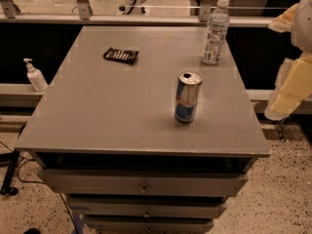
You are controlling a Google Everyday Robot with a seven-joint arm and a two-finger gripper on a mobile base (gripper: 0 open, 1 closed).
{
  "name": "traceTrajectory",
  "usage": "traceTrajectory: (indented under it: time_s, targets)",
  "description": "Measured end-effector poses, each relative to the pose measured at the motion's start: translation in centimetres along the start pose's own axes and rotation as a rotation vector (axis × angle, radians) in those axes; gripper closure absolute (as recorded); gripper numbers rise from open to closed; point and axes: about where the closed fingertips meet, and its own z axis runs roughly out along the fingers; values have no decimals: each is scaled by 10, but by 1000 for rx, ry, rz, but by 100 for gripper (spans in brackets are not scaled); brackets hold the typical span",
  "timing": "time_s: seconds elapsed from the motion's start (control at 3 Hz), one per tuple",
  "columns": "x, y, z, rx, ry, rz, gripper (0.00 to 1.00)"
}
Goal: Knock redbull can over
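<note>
The hand [291, 87] is seen only partly, cropped at the right edge, beside the surface [97, 111]; the lowest drawer [146, 225] is cut by the bottom edge.

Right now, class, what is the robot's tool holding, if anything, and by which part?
Nothing that shows: the tool is beyond the right edge of the table, and the redbull can stands free.

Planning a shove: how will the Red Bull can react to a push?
The slim, tall blue-and-silver metal can stands upright on a narrow base, so it likely tips readily; once down, its round body may roll. The gripper is right of the grey table.
</note>
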Motion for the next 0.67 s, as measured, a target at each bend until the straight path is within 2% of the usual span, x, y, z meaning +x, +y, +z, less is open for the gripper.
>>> traceTrajectory:
  time_s: [0.67]
  targets:
    - [-1, 2, 6, 3, -13, 2, 0]
